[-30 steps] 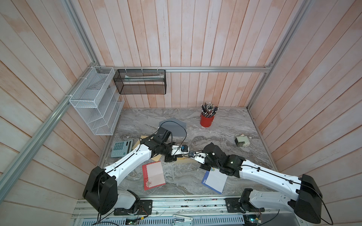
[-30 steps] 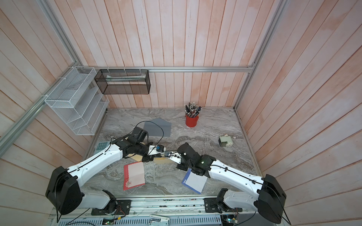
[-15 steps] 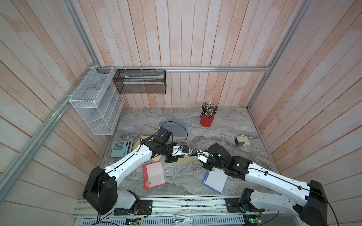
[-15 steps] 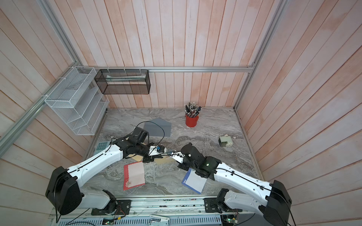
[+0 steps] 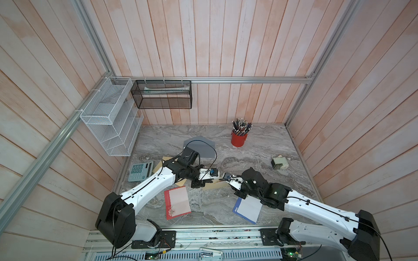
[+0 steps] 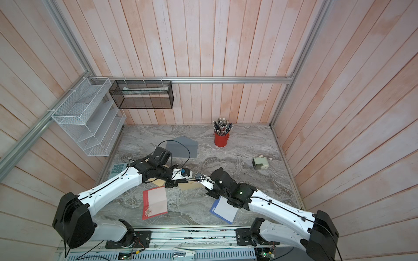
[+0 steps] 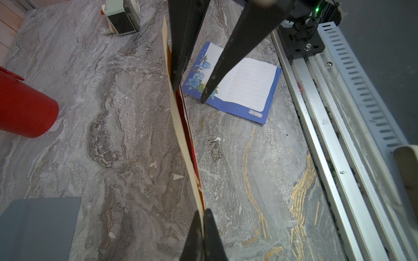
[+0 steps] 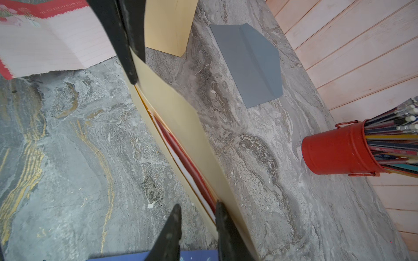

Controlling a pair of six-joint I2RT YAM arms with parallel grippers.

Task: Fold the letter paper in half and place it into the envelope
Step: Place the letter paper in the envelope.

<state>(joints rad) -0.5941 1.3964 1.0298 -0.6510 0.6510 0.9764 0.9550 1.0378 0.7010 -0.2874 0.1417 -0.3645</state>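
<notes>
1. Widened since a second ago are the jaws of the right gripper [image 8: 198, 204]. Otherwise both arms are found almost where they were, meeting over the middle of the counter [image 5: 260, 144].
2. The left gripper [image 7: 202, 211] is pressed tight on one end of the tan envelope [image 7: 181, 126]. The envelope is held on edge between the two grippers, and whether its lower edge touches the counter cannot be told.
3. The right gripper's jaws are kept apart and nothing is clamped. One fingertip [image 8: 225, 223] is laid against the envelope's open mouth, and the other is kept clear beside it.
4. The letter paper [image 8: 185, 158] is seen inside the envelope mouth, showing as red and white strips between the tan walls.
5. A pink-and-red sheet [image 5: 177, 203] is laid flat near the front edge, left of the middle. A blue-bordered lined sheet [image 5: 247, 209] is laid near the same edge further right, partly covered by the right arm.
6. A grey envelope [image 5: 200, 148] is laid flat toward the back edge, and a red cup [image 5: 239, 139] of pencils is stood nearer that edge.
7. A pencil sharpener [image 5: 279, 163] is placed by the right edge and a calculator [image 5: 140, 172] by the left edge.
8. A second tan piece [image 8: 167, 27] is laid on the counter under the left arm.
</notes>
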